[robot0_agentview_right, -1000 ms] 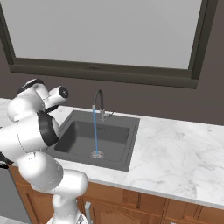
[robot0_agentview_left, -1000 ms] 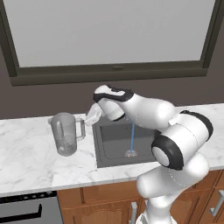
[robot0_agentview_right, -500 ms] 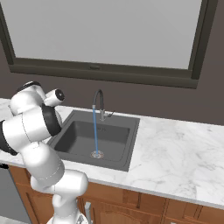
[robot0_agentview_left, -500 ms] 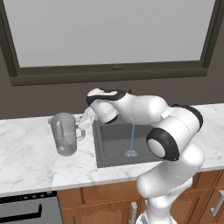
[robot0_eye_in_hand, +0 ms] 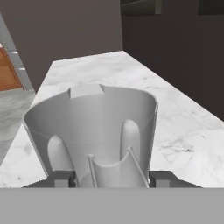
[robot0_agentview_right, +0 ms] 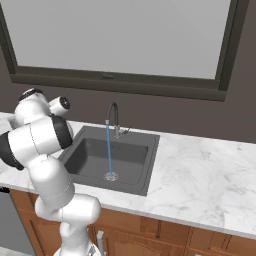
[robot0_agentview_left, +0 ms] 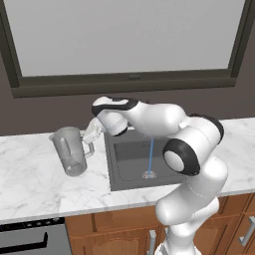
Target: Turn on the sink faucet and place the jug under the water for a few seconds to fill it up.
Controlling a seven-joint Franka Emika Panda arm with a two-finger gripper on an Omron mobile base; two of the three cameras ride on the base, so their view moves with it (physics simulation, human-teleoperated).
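The translucent grey jug [robot0_agentview_left: 71,152] is tilted to the left, just left of the sink [robot0_agentview_left: 124,158]. Its loop handle [robot0_agentview_left: 89,146] points toward the basin. My gripper [robot0_agentview_left: 92,133] is right at that handle. In the hand view the jug [robot0_eye_in_hand: 87,127] is very close, and my gripper [robot0_eye_in_hand: 109,179] has a fingertip [robot0_eye_in_hand: 61,179] on each side of the handle [robot0_eye_in_hand: 117,168], closed on it. The sink faucet [robot0_agentview_right: 113,117] is running. The water [robot0_agentview_right: 108,150] falls as a thin blue stream onto the drain [robot0_agentview_right: 111,176].
A dark wall and a wide window rise right behind the counter. Marble counter [robot0_agentview_right: 210,170] stretches to the right of the sink [robot0_agentview_right: 85,160]. A dark appliance [robot0_agentview_left: 30,241] sits under the counter at lower left, beside wooden cabinet doors [robot0_agentview_left: 119,234].
My hand has slid left, and lately a little up, and its fingers flank the jug's handle. The jug has tipped to the left and the water has kept running.
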